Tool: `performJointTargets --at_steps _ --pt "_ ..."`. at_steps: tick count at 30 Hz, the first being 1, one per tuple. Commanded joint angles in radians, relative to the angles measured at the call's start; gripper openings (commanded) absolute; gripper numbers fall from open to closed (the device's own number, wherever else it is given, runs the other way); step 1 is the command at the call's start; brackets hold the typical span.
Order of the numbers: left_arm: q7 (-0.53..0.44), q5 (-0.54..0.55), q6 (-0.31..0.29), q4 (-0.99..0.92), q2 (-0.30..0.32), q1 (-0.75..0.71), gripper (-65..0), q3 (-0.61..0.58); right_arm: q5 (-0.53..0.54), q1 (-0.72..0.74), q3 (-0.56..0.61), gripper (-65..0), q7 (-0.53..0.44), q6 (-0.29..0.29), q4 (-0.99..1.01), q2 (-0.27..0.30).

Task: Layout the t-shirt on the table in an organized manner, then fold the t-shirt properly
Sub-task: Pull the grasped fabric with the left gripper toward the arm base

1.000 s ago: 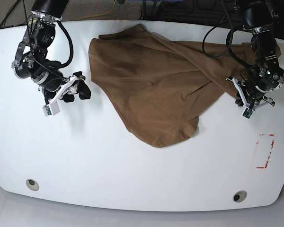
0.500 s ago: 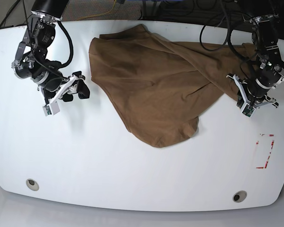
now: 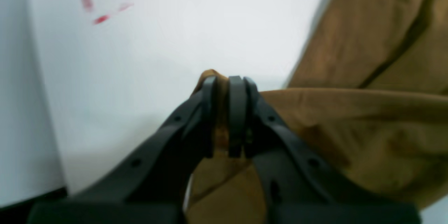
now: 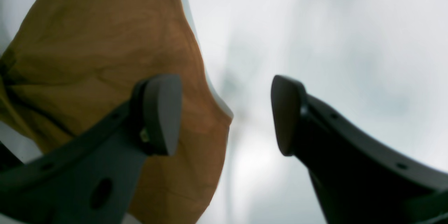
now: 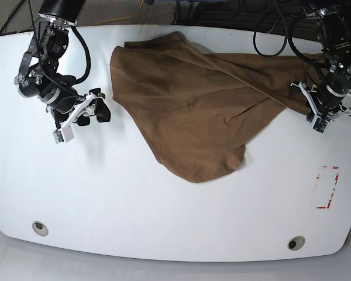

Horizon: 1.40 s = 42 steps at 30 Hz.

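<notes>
Near edge of the glossy white counter [image 5: 164,222] is bare save two round grey holes [image 5: 40,228] and a red dashed rectangle mark [image 5: 328,187]. Mid-counter: the wrinkled tan-brown cotton t-shirt [image 5: 193,105] lies bunched, one lobe drooping toward the near side, the bulk spread toward the far edge. Left tool [image 3: 227,112]: jaws pressed together on a pinch of the t-shirt's fabric, cloth strung taut from the pile to it. Right tool [image 4: 224,115]: jaws wide apart, nothing between them, hovering just beside the t-shirt's opposite edge, not touching. Judgement: layout stage, folding not begun. To do it well, pull the held corner outward low and slow so the fabric slides, not lifts; right tool should pinch the opposite hem before tension grows, else the whole garment drags sideways.
</notes>
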<state>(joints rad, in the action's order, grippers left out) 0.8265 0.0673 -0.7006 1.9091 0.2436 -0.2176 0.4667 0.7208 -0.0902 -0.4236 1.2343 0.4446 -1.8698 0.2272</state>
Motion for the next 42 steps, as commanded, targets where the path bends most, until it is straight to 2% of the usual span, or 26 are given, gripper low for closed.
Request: performJointTargets --at_steps 1,10,19,27,31,37,42 --pt "0.032 0.006 0.002 0.039 0.012 -0.015 -62.7 0.036 0.012 0.011 -0.004 -26.3 -0.018 0.001 -0.015 0.013" --pt "0.052 0.007 0.002 0.04 0.012 -0.093 -62.7 0.16 0.012 0.013 -0.004 -26.3 -0.018 0.001 -0.015 0.013" --pt "0.052 0.006 0.002 0.039 0.01 -0.213 -62.7 0.157 0.006 0.019 -0.002 -26.3 -0.018 0.001 -0.014 -0.018" --pt "0.052 0.006 0.002 0.039 -0.06 -0.322 -62.7 0.157 -0.039 0.02 0.004 -26.3 -0.018 0.003 -0.014 -0.056" --pt "0.053 0.006 0.002 0.039 -0.076 -0.38 -62.7 0.157 -0.039 0.02 0.004 -26.3 -0.018 0.003 -0.014 -0.07" --pt "0.053 0.006 0.002 0.039 -0.102 -0.458 -62.7 0.16 -0.039 0.019 0.004 -26.3 -0.018 0.003 -0.014 -0.07" --pt "0.053 0.006 0.002 0.039 -0.103 -0.466 -62.7 0.159 -0.039 0.02 0.004 -26.3 -0.018 0.003 -0.014 -0.07"
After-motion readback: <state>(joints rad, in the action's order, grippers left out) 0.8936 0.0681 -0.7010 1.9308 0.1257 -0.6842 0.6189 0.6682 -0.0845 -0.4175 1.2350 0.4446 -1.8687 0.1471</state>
